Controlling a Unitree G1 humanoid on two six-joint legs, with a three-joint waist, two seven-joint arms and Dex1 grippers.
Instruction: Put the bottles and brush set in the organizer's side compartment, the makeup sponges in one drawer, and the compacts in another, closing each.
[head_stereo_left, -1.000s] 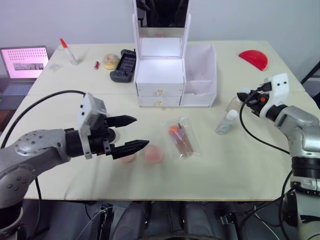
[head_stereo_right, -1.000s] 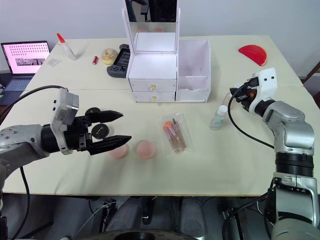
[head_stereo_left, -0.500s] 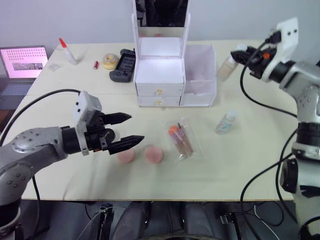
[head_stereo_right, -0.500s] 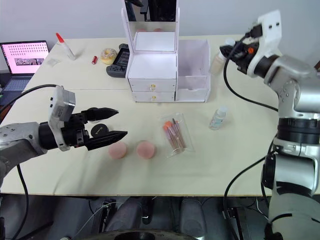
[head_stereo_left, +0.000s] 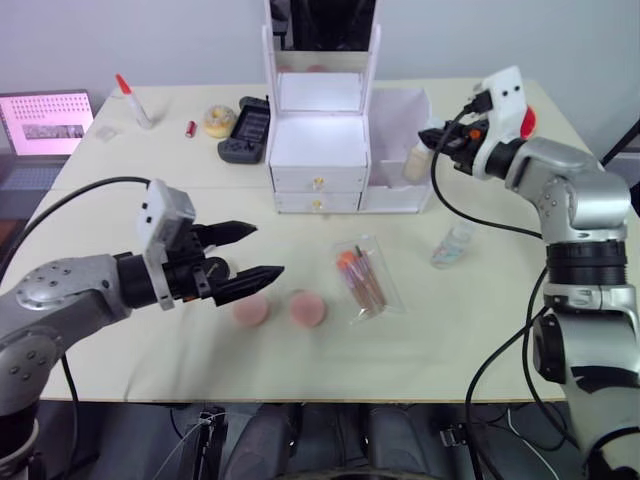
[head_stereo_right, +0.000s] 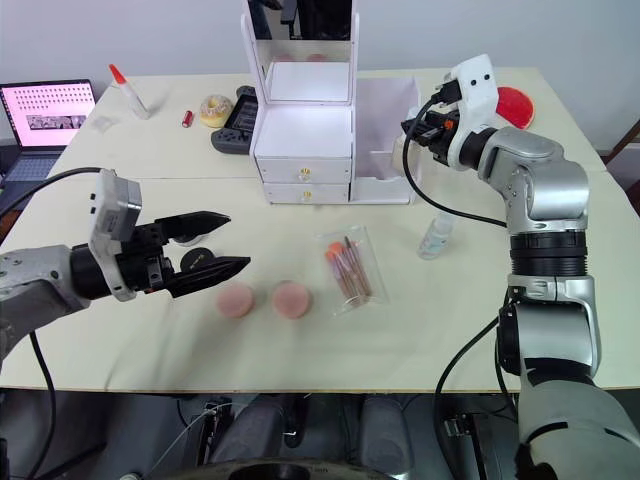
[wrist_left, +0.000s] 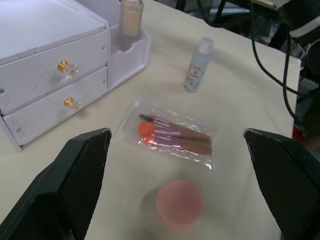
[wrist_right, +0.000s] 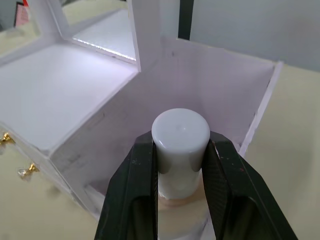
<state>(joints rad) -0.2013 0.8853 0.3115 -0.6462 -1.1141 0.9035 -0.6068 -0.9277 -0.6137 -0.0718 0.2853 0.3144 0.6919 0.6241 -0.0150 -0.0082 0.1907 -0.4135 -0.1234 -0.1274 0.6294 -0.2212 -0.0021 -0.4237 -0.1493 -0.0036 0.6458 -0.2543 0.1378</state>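
Desk (head_stereo_left: 480, 330): carries all the task's things; nothing on it has shifted in the last second apart from the one bottle.
Organizer (head_stereo_left: 322, 150): stands at the far middle, both drawers shut, its side compartment (head_stereo_left: 392, 170) open on the right.
Right claw (head_stereo_left: 432, 138): a second ago low at the right edge, then lifted high; now at the compartment's right wall, pinching the beige bottle (head_stereo_left: 416, 160) by its cap, the bottle hanging just inside.
Meaning: I judge the first bottle is a release away from being stowed.
Left claw (head_stereo_left: 258, 252): spread and holding nothing, hovering over the near left as before.
Brush set (head_stereo_left: 363, 277): near middle, in its clear sleeve.
Second bottle (head_stereo_left: 452, 244): right of the brush set, untouched.
Makeup sponges (head_stereo_left: 307, 308): two pink ones near the left claw, not yet moved.
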